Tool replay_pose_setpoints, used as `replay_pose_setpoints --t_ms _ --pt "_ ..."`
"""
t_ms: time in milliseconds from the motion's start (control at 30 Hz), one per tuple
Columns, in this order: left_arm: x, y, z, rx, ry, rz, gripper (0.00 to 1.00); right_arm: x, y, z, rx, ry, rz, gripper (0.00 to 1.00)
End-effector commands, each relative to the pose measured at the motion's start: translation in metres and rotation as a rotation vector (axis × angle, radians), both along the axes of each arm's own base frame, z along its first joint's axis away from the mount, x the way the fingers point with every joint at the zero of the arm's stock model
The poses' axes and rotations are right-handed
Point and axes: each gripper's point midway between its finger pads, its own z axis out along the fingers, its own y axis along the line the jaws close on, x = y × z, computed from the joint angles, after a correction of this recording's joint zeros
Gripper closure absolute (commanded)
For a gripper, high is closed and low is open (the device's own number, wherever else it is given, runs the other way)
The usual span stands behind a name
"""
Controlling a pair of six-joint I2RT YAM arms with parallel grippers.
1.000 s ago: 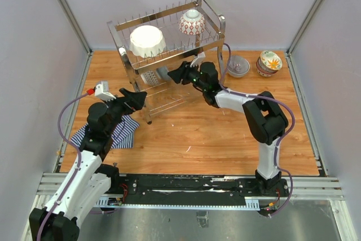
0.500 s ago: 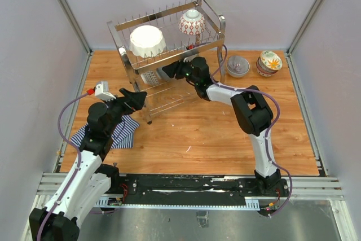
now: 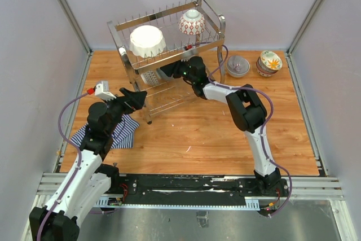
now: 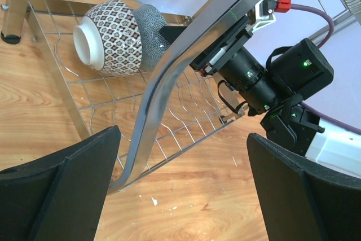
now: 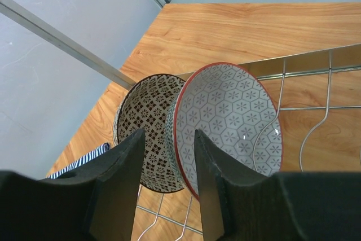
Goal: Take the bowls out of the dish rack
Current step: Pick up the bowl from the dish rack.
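The right pincer (image 5: 169, 137) reaches into the lower shelf of the dish rack (image 3: 169, 55), in the upper middle of the top view. Its jaws stand partly open on both sides of the rim of a red-edged bowl (image 5: 231, 117) and are not closed on it. A brown patterned bowl (image 5: 149, 105) stands just beside it. The left pincer (image 3: 137, 97) hangs wide open near the rack's front left leg and holds nothing.

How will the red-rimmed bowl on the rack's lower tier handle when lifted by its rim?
Likely stiff and breakable: the red-rimmed bowl looks like glazed ceramic. Its gloss suggests a rim pinch by the right gripper could slip. Standing on edge beside the patterned bowl, it may tip or knock that neighbour.
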Motion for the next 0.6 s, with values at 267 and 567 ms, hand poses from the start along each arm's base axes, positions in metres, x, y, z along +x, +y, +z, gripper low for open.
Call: replay_pose_setpoints --t_ms 267,567 --pt "0.0030 -0.0026 0.0068 0.012 -0.040 -0.009 0.00 0.0032 0.0072 -0.0037 0.061 0.029 0.046 0.65" --pt "0.0036 -0.0029 0.0057 0.013 -0.037 -0.010 0.00 0.0047 0.0058 -0.0048 0.081 0.031 0.049 0.88"
